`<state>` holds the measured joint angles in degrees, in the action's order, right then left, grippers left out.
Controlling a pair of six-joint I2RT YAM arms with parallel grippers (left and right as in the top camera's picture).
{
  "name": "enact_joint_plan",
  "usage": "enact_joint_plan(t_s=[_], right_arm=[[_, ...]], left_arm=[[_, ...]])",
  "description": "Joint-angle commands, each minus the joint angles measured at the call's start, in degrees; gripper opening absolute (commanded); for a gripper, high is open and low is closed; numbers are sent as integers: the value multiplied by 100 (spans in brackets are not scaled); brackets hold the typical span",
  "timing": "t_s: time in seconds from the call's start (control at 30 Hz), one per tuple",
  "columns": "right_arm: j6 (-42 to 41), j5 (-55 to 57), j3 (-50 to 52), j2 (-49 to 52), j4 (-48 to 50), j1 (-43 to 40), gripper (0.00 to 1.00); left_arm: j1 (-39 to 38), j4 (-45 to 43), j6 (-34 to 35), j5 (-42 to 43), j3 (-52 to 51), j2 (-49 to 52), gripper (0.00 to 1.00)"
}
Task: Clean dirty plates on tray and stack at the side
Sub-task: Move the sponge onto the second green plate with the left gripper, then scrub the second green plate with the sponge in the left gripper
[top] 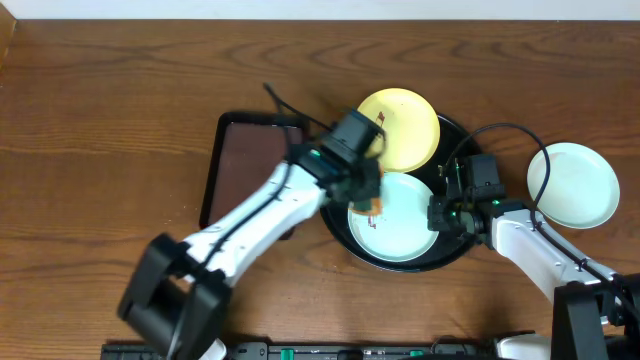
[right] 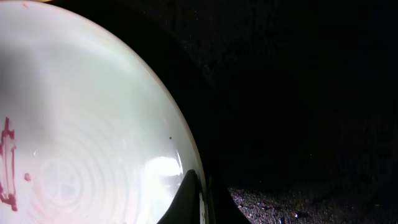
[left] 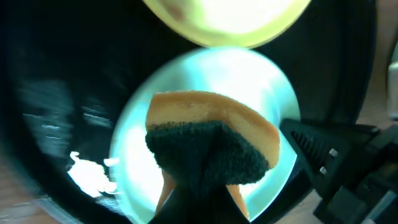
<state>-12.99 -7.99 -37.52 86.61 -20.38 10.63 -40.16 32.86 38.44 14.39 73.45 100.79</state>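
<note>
Sponge (left: pixel 211 146): grasped by left end effector (top: pixel 368 200), held over light blue plate (top: pixel 405 235).
Light blue plate: directly beneath left end effector, inside black tray (top: pixel 400 266); rim clenched by right end effector (top: pixel 440 215).
Yellow plate (top: pixel 405 125): beyond left end effector, on tray's far edge.
Mint green plate (top: pixel 573 185): outboard of right end effector, on tabletop (top: pixel 100 120).

Overhead camera: straight down on the brown wooden table (top: pixel 100 120), far off, whole scene in frame. Left wrist camera: close above the light blue round plate (left: pixel 261 87), peering down past an orange-and-dark-green foam sponge (left: pixel 211 149). Right wrist camera: nearer still, low at that plate's rim. All three share the plate and the black round tray (top: pixel 455 252).
</note>
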Motion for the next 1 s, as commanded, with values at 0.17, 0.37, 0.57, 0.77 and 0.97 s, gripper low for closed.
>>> enact_joint_plan(t_s=[0.17, 0.37, 0.57, 0.77, 0.97], right_arm=[[-24, 173, 103, 164, -157, 28, 1], [-24, 173, 103, 164, -197, 28, 1], [-24, 175, 103, 164, -282, 28, 1], [-24, 175, 103, 164, -321, 28, 1], [-24, 175, 103, 164, -326, 28, 1]], left_arm=[[-267, -752, 669, 911, 142, 1073, 8], [-264, -942, 487, 896, 142, 1537, 7], [-267, -498, 81, -146, 142, 1843, 7], [-267, 256, 85, -1300, 192, 1858, 7], [-267, 1283, 129, -2315, 719, 1858, 7]])
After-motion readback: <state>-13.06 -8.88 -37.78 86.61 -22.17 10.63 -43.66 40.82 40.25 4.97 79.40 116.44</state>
